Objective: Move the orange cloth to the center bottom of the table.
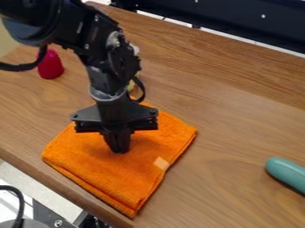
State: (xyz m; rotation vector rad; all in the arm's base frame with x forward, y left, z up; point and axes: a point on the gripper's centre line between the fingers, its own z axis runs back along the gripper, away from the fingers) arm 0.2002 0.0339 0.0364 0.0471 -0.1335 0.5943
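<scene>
The gripper [118,148] points down over the middle of the orange cloth [113,173], its two fingers together. Its tips are at or just above the fabric; whether they pinch any of it I cannot tell. Folded into a thick, roughly square pad, the cloth lies flat at the lower left of the table [232,120], close to the front edge. A pale tag shows near the cloth's right side. The arm and gripper hide part of the cloth's upper area.
A red object [51,65] stands at the upper left, beside the arm. Behind the arm, a small light-coloured item [131,84] is mostly hidden. At the right edge lies a teal rounded object [287,174]. A dark rail [238,18] runs behind the table.
</scene>
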